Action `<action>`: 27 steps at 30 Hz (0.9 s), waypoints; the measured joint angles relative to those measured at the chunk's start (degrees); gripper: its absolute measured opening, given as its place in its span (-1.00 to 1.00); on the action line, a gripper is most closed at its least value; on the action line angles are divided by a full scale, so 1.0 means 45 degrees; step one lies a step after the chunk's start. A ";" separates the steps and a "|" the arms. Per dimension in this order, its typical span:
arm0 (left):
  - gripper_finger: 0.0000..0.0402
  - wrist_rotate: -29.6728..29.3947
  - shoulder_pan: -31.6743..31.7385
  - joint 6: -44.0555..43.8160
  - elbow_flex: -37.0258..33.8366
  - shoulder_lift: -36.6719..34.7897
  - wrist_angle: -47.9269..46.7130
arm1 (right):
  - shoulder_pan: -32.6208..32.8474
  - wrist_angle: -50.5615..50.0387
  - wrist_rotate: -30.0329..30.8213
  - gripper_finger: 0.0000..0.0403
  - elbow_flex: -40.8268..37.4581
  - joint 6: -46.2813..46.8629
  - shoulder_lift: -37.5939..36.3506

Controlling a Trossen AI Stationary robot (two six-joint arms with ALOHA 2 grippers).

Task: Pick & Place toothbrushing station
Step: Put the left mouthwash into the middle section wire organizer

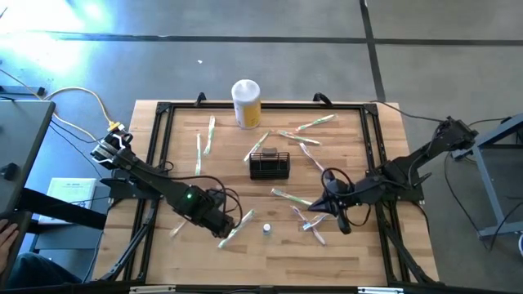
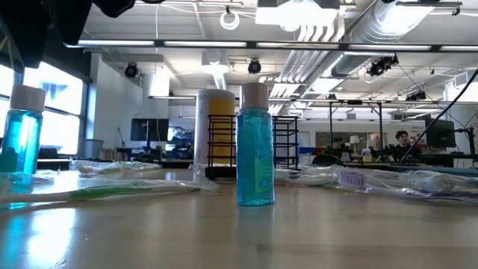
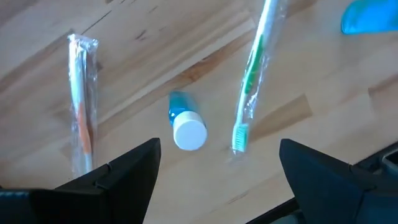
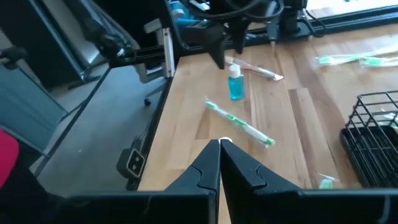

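Observation:
The toothbrushing station, a small black wire basket (image 1: 270, 164), stands on its base near the table's middle and also shows in the right wrist view (image 4: 377, 138). My left gripper (image 1: 223, 222) hangs open near the front left and points down. Its fingers (image 3: 134, 174) stand apart above a small blue bottle (image 3: 186, 126) with a white cap, touching nothing. My right gripper (image 1: 319, 206) is shut and empty (image 4: 219, 149), right of the middle, in front of the basket.
A yellow-and-white canister (image 1: 246, 102) stands at the far edge. Several wrapped toothbrushes lie scattered, among them a green one (image 3: 252, 81) and an orange one (image 3: 81, 102) beside the bottle. A second small blue bottle (image 1: 266, 229) stands between the grippers. A black frame (image 1: 163, 114) rims the table.

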 joint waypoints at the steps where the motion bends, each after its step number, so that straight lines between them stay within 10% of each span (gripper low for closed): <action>1: 0.60 0.0002 -0.0005 -0.0359 0.0000 0.0000 -0.0003 | 0.0039 0.0000 0.0002 -0.98 0.0000 -0.0032 0.0000; 27: 0.60 0.0335 0.0000 -0.2000 0.0010 -0.0005 -0.0788 | 0.0259 -0.0010 0.0010 -0.98 0.0000 -0.0705 0.0000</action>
